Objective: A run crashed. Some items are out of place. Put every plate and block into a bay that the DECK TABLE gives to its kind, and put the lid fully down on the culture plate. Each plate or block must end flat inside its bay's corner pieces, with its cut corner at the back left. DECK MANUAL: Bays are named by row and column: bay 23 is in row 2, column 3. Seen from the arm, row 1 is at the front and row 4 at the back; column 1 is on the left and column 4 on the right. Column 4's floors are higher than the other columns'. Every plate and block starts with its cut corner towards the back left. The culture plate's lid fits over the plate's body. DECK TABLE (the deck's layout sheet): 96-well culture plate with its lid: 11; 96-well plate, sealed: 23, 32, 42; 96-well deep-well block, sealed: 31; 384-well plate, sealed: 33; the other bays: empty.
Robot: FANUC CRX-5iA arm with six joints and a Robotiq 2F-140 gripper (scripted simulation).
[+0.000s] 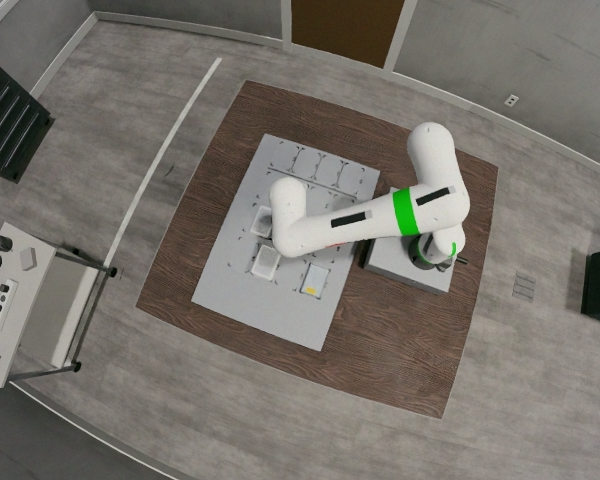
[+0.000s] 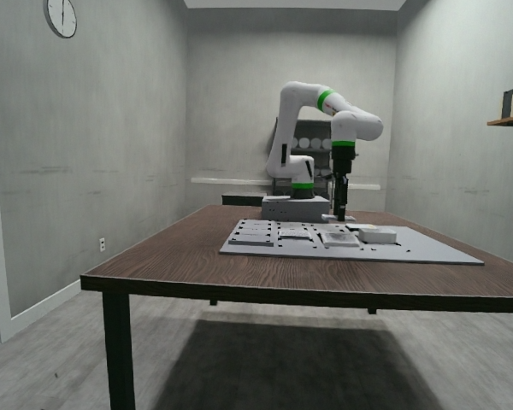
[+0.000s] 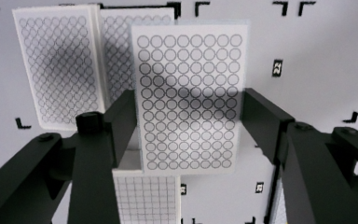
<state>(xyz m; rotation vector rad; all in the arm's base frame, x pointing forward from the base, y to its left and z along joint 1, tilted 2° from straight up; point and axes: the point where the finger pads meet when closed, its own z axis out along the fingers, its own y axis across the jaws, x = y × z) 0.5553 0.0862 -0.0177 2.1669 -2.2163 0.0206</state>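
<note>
My gripper (image 3: 188, 105) is shut on a sealed 96-well plate (image 3: 189, 98), gripping its long sides and holding it flat a little above the grey deck (image 1: 285, 237). In the exterior view the gripper (image 2: 339, 210) hangs straight down with the held plate (image 2: 339, 217) just over the deck's far side. Under it in the wrist view lie another 96-well plate (image 3: 57, 70), a second round-well item (image 3: 117, 51) partly hidden by the held plate, and the white deep-well block. The culture plate (image 1: 314, 280) with a yellow mark sits near the arm's base. In the top view the arm hides the gripper.
The white deep-well block (image 2: 377, 234) stands taller than the flat plates (image 2: 339, 238) beside it. The raised bays (image 1: 318, 166) line one edge of the deck. Black corner pieces and a bay label (image 3: 277, 67) mark bare bays to the right in the wrist view. The arm's base block (image 1: 409, 260) borders the deck.
</note>
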